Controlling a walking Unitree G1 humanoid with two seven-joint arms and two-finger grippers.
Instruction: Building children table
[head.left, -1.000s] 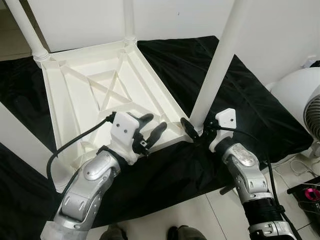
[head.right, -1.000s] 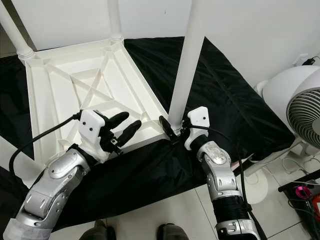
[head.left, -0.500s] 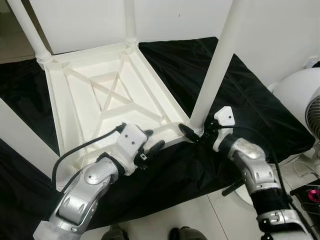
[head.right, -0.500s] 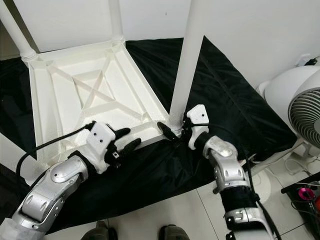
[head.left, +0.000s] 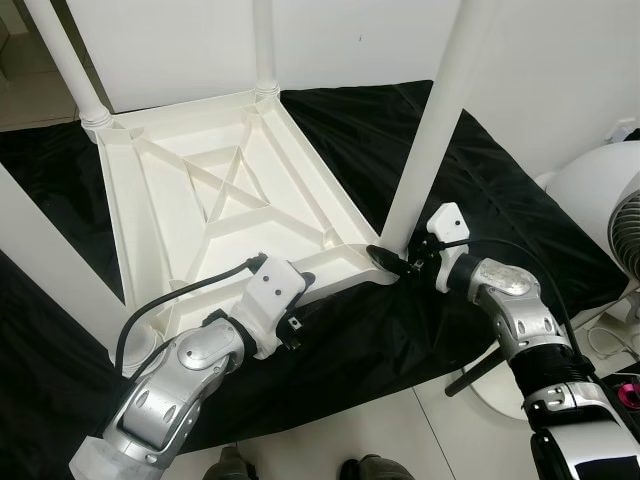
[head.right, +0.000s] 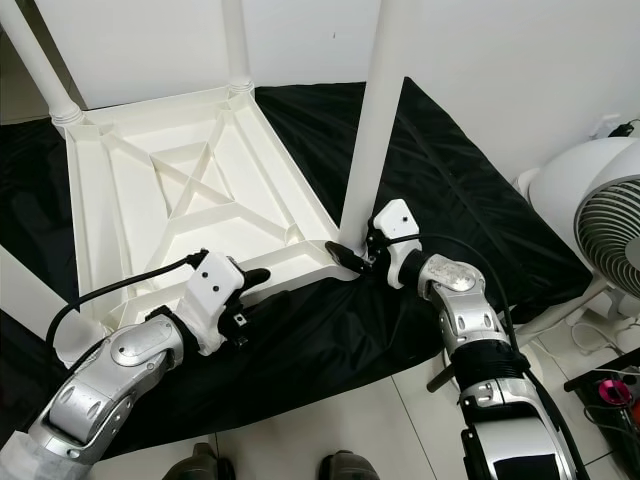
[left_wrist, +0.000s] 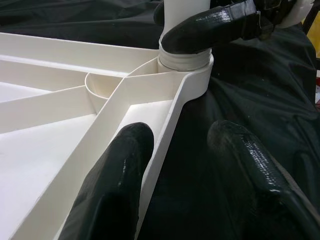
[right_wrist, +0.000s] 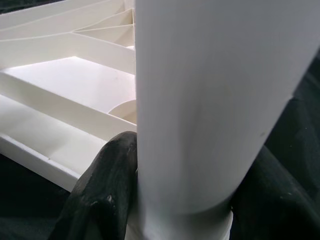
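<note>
Our left gripper (left_wrist: 172, 165) straddles the near rim of the upturned white tabletop (head.left: 190, 200) on the black sheet (head.left: 480, 190), fingers spread; our right gripper (head.left: 393, 263) clasps the table leg (head.left: 430, 140) at its base.

Both eye views look steeply down from the head at the upturned table (head.left: 210, 190) on black cloth (head.left: 500, 200), sharing nearly the same scene. The left wrist view sits close along the table's near rim, facing the leg (left_wrist: 186, 30) socket. The right wrist view presses up against that same leg (right_wrist: 220, 100).
</note>
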